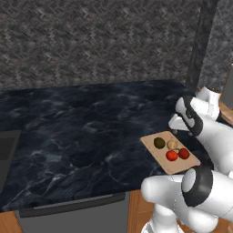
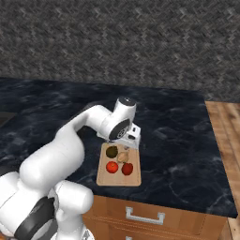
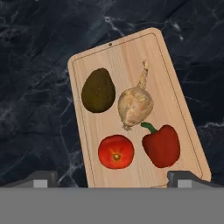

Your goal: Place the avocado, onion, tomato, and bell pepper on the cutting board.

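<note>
Tomato (image 3: 116, 151), bell pepper (image 3: 162, 145), cutting board (image 3: 170, 94), counter (image 3: 39, 65)

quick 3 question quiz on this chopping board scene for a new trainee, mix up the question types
1. True or false: the avocado lies on the cutting board.
2. Which item touches the onion or nearly does, at its lower end in the hand view? A) the bell pepper B) a knife C) a bowl
3. Fill in: the claw hangs above the board with its jaws ____ and nothing between them.

Key
1. True. The tomato is on it as well.
2. A. The pepper's green stem sits right by the onion's base.
3. open
</note>
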